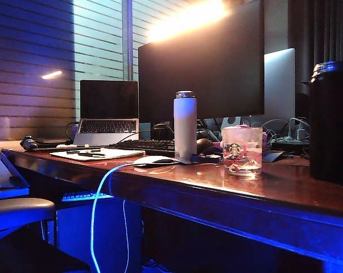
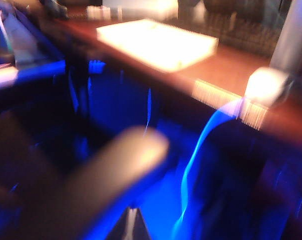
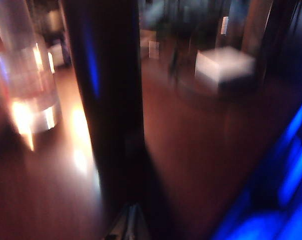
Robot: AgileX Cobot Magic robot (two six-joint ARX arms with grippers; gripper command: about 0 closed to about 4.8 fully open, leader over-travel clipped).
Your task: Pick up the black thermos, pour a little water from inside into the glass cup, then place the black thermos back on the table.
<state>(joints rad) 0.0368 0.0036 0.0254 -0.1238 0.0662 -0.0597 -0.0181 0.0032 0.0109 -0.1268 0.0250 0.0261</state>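
Note:
The black thermos (image 1: 330, 122) stands upright at the right end of the table (image 1: 217, 187), its shiny lid on. The glass cup (image 1: 242, 151) with the green logo stands to its left near the front edge. Neither arm shows in the exterior view. In the blurred right wrist view the right gripper (image 3: 131, 221) is shut and empty, a little short of the thermos (image 3: 108, 100), with the cup (image 3: 25, 85) beside it. The left gripper (image 2: 132, 222) is shut and empty, hanging in front of and above the table edge (image 2: 226, 100).
A white bottle (image 1: 185, 125) stands left of the cup. Behind are a dark monitor (image 1: 199, 62), a laptop (image 1: 107, 111), a keyboard (image 1: 145, 145) and papers (image 1: 97, 153). A light blue cable (image 1: 100, 199) hangs over the front edge. A stool (image 1: 17, 213) sits at lower left.

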